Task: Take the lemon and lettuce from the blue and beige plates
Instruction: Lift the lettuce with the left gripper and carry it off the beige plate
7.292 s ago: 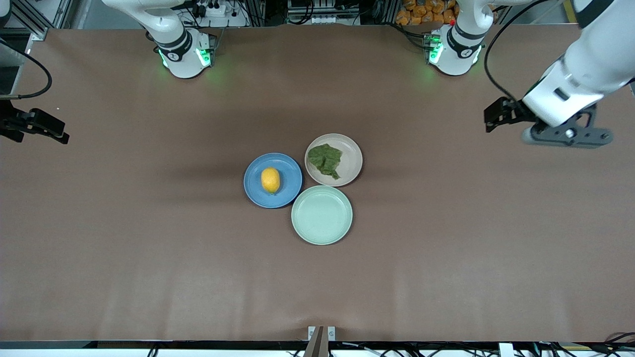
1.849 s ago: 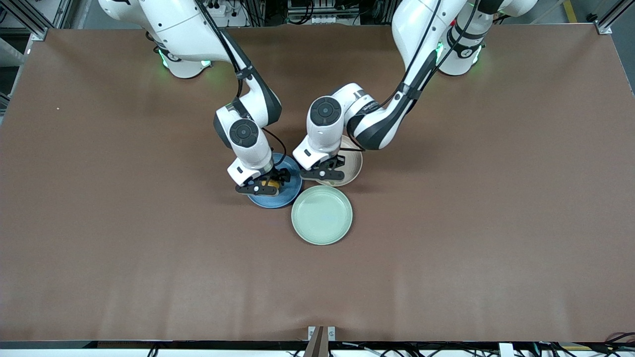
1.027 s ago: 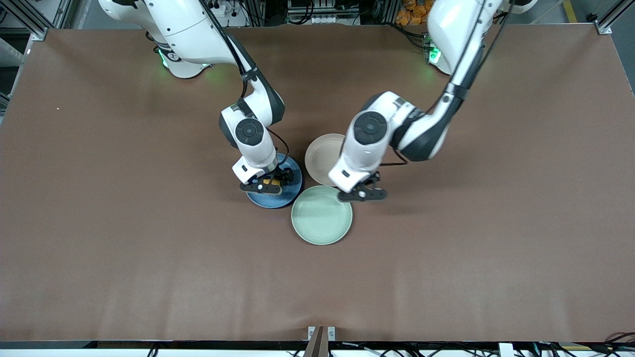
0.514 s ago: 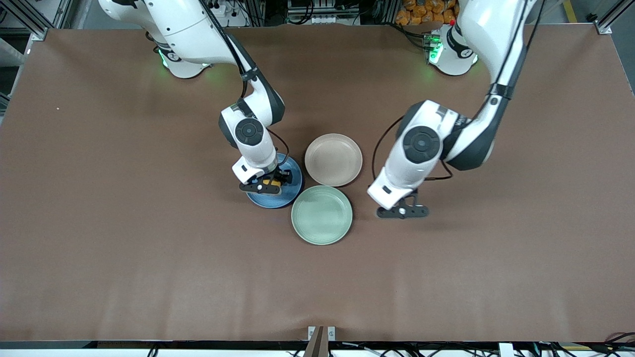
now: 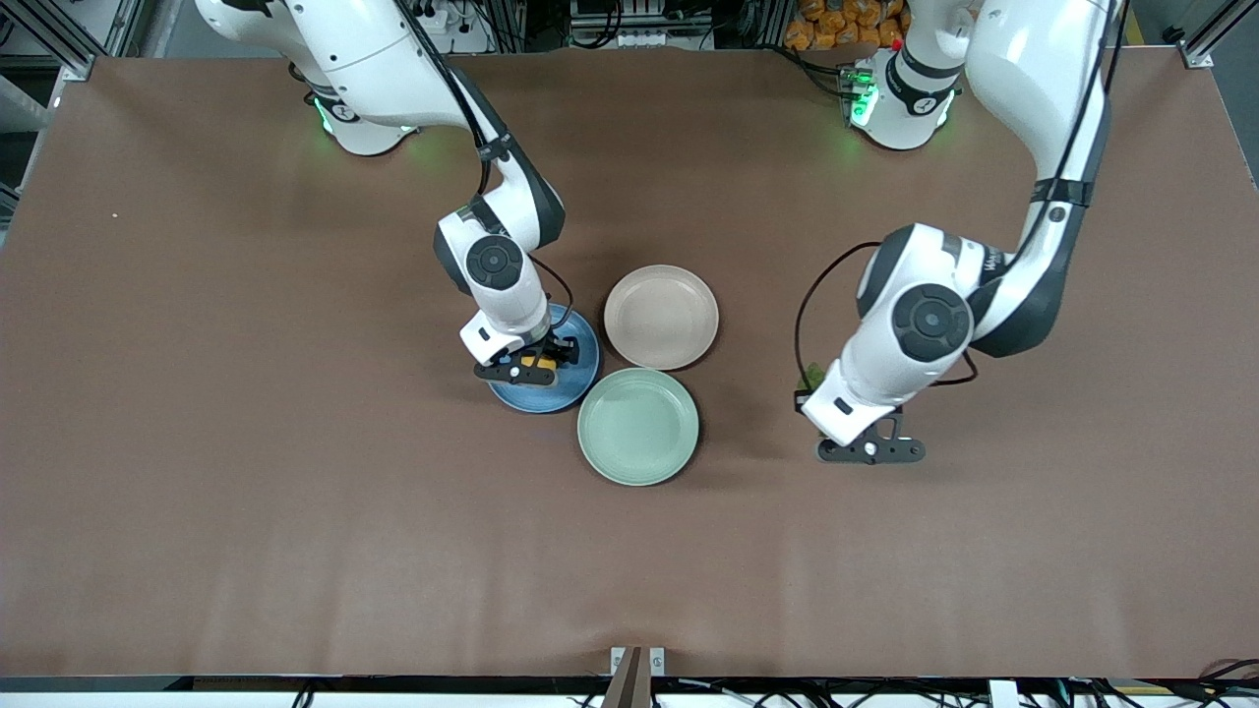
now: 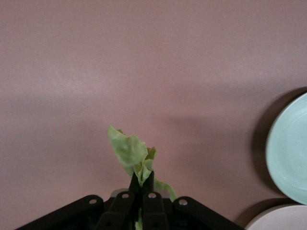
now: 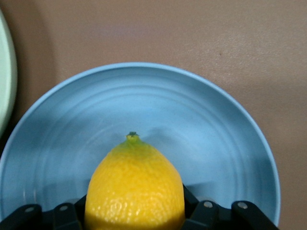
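Right gripper [image 5: 521, 369] is clamped on the lemon [image 7: 135, 189] low over the blue plate [image 7: 225, 139], ready to lift; left gripper [image 5: 854, 433] pinches the lettuce [image 6: 130, 154] above bare table beside the mint-green plate [image 5: 638, 426], beige plate [image 5: 661, 317] emptied.

This was a robotics lab, not a home or a kitchen. Two white industrial arms were bolted straight onto a wide table [image 5: 246, 511] covered in plain brown sheeting, their bases [image 5: 359, 123] glowing with green status lights at about 11 and 1 o'clock of the front view. Along the 12 o'clock edge stood aluminium framing [image 5: 59, 34], a power strip [image 5: 423, 18] and bundles of black cable. More cables [image 5: 1131, 688] ran along the 6 o'clock edge, beside a small metal bracket [image 5: 636, 661]. The only props were a lemon, a lettuce leaf and three plain matte plates [image 5: 637, 462] near the centre, set out as for a test.
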Controlling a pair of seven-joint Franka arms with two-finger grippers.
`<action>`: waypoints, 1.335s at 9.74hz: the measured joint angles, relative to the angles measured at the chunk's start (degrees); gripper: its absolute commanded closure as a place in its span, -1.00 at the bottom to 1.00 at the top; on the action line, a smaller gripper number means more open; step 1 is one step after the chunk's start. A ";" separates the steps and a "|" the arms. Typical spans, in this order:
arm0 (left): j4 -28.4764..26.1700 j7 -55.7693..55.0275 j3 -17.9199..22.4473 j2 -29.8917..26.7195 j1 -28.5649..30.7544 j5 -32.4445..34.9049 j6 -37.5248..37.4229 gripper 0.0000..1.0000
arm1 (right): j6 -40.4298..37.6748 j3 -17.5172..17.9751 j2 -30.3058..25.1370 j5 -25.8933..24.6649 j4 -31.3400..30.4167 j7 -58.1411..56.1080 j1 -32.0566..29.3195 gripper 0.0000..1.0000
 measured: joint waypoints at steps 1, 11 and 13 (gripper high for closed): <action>0.00 2.95 0.02 0.00 1.08 0.02 -0.58 1.00 | -3.42 -0.18 -0.02 0.00 1.69 0.00 -0.07 0.29; 0.20 18.43 -0.10 -0.63 6.94 1.25 -2.93 -1.00 | -33.35 -0.92 -2.36 0.00 19.84 -10.97 -9.71 0.29; 0.46 18.43 0.02 -2.58 7.44 1.26 -2.99 -1.00 | -37.92 -1.01 -3.11 0.00 22.59 -15.54 -12.69 0.25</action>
